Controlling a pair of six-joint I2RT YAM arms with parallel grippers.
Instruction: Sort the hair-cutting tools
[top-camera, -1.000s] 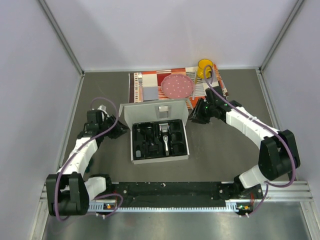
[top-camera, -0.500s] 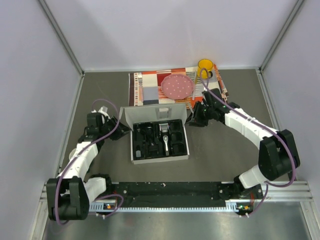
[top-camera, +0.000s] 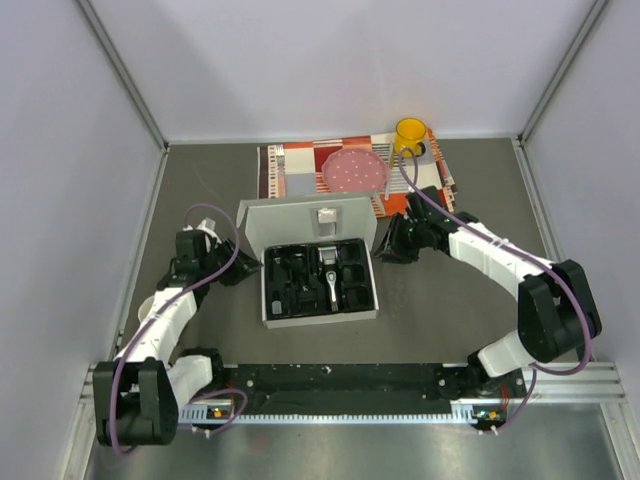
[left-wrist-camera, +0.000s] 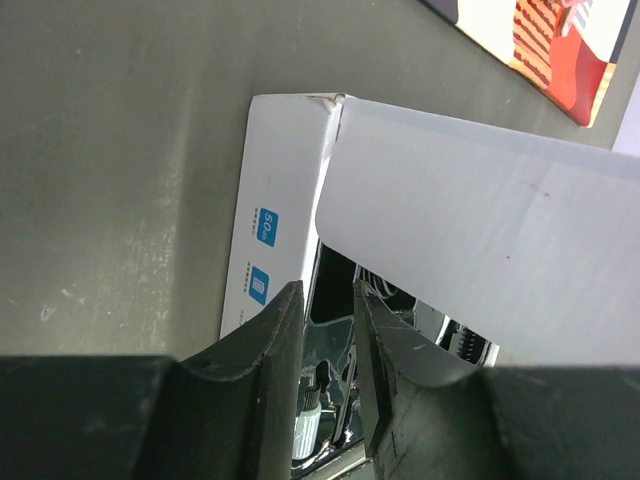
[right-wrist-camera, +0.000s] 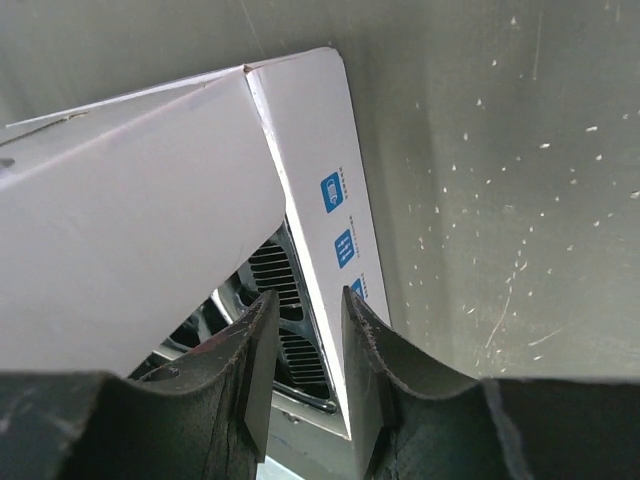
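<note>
A white cardboard box (top-camera: 268, 318) sits mid-table with its lid (top-camera: 300, 222) standing up at the back. Its black moulded tray holds the hair-cutting tools: a silver-and-black clipper (top-camera: 329, 272) in the middle and black guard combs (top-camera: 352, 278) around it. My left gripper (top-camera: 238, 270) is at the box's left wall, mostly shut, looking into the glossy tray (left-wrist-camera: 335, 300) under the lid. My right gripper (top-camera: 390, 245) is at the right wall (right-wrist-camera: 335, 190), mostly shut. That wall's edge runs between its fingers, and a ribbed comb (right-wrist-camera: 275, 270) shows just inside.
Behind the box lies a patterned cloth (top-camera: 290, 175) with a pink plate (top-camera: 355, 172) on it and a yellow cup (top-camera: 410, 133) at its far right corner. Pale walls close in on the left, back and right.
Both grippers have slid a little toward the near edge along the box's sides. The lid leans slightly further back.
</note>
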